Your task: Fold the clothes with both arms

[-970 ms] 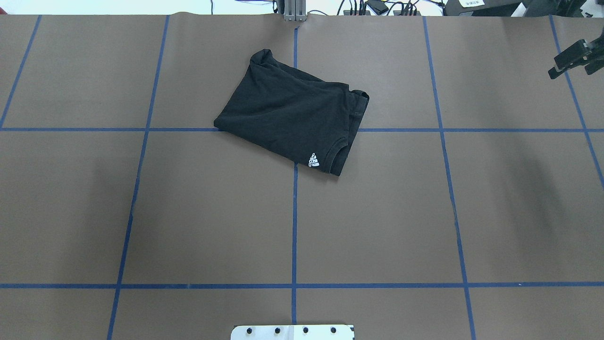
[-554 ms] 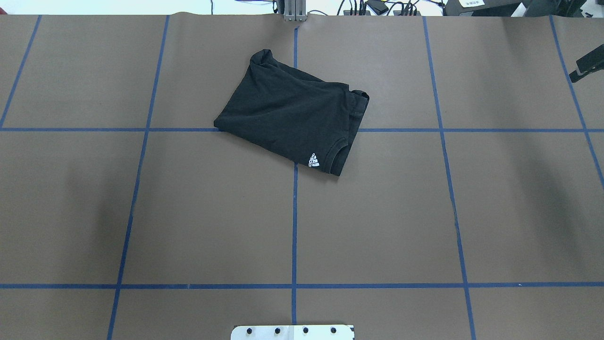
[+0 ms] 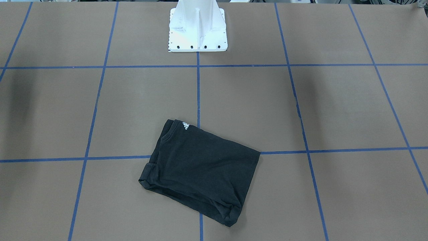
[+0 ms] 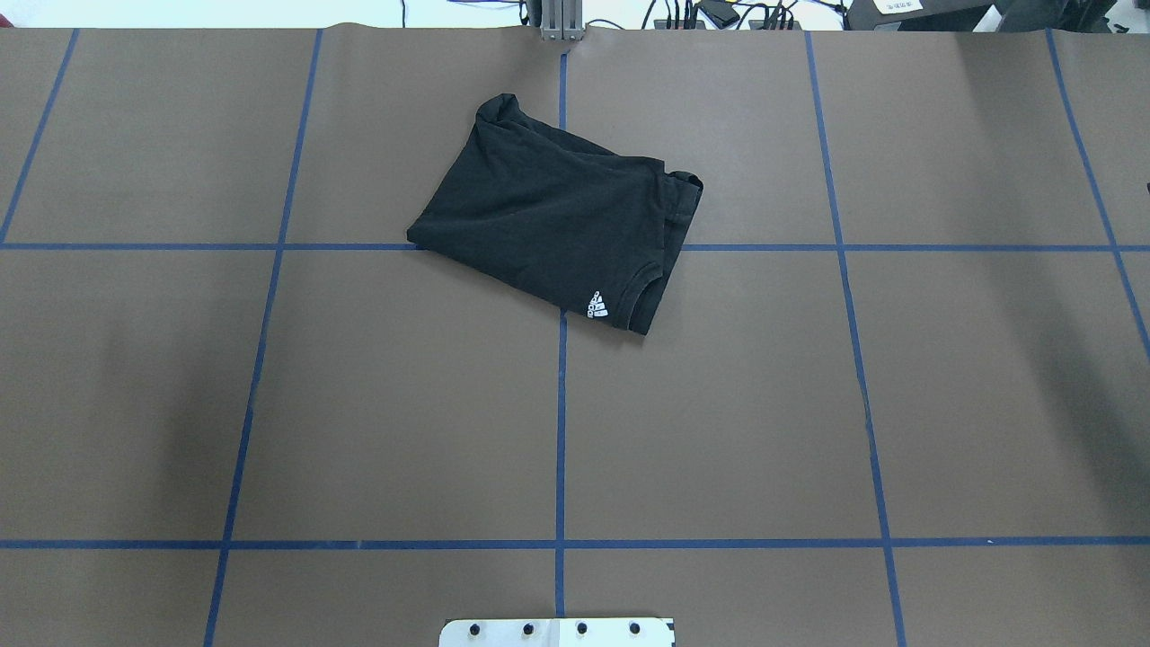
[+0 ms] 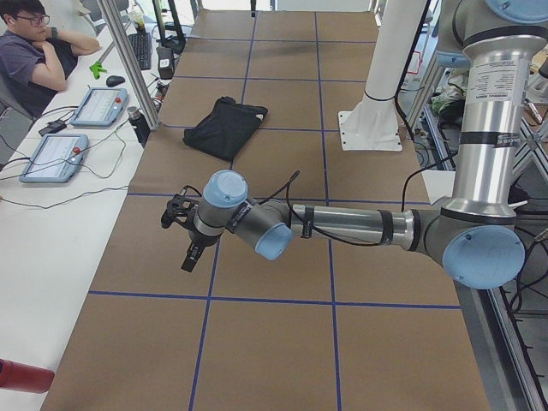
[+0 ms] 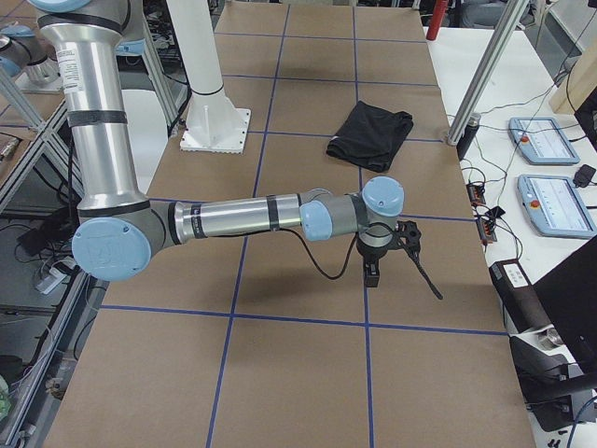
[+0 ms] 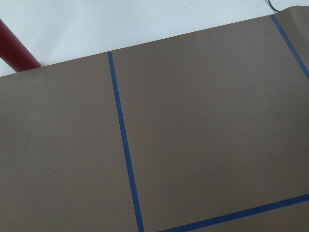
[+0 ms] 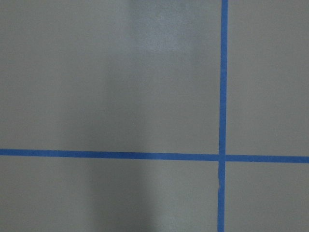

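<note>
The black T-shirt (image 4: 557,216) lies folded into a tilted rectangle on the brown table, past the middle, with its small white striped logo (image 4: 597,305) facing up. It also shows in the front view (image 3: 200,167) and both side views (image 5: 224,127) (image 6: 371,131). My left gripper (image 5: 184,233) hangs over the table's left end, far from the shirt. My right gripper (image 6: 373,271) hangs over the table's right end, also far from it. Both show only in the side views, so I cannot tell whether they are open or shut. Neither wrist view shows the shirt.
The white pedestal base (image 3: 198,30) stands at the robot's side of the table. Blue tape lines (image 4: 561,422) grid the brown cover. An operator (image 5: 34,60) sits by teach pendants (image 5: 56,154) beyond the far edge. A red cylinder (image 7: 14,48) lies beyond the far edge, toward the left.
My right gripper has slid out of the overhead view past its right edge. The shirt has not moved.
</note>
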`<state>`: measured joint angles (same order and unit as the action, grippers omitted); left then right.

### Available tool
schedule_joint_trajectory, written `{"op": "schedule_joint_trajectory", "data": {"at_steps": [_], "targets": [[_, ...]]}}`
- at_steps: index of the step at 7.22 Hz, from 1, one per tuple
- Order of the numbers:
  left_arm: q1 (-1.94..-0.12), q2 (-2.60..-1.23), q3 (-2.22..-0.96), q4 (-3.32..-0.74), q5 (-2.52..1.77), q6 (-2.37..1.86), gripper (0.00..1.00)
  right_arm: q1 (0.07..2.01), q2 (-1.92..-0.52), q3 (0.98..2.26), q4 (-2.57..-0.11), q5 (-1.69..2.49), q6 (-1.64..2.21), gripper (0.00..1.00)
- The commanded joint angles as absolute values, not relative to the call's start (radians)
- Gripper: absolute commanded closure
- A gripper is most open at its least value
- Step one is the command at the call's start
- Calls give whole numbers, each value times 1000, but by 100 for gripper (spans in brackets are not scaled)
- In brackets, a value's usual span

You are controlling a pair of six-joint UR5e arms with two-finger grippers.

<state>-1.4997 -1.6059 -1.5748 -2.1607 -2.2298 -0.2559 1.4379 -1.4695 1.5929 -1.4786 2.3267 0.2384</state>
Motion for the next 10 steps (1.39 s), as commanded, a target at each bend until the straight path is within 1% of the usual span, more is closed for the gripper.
{"op": "schedule_joint_trajectory", "data": {"at_steps": [1, 2, 3, 4, 5, 7, 10], "targets": [[-1499, -1601, -1577, -2038, -2220, -141, 0, 1448, -1511, 1597, -1494, 2339, 233, 0], [-1506, -1611, -1597, -1872, -2220, -6, 0, 1456, -1523, 1603, -1528, 2342, 233, 0], [-1506, -1615, -1627, -1748, -2220, 76, 0, 1468, -1516, 1639, -1613, 2350, 233, 0], [-1509, -1615, -1678, -1661, -2220, 99, 0, 1470, -1514, 1699, -1712, 2350, 230, 0], [-1511, -1594, -1713, -1596, -2221, 126, 0, 1471, -1525, 1736, -1759, 2350, 229, 0], [-1509, -1595, -1660, -1563, -2226, 196, 0, 1494, -1534, 1741, -1772, 2356, 165, 0], [-1509, -1598, -1638, -1520, -2230, 195, 0, 1499, -1575, 1727, -1767, 2361, 78, 0]]}}
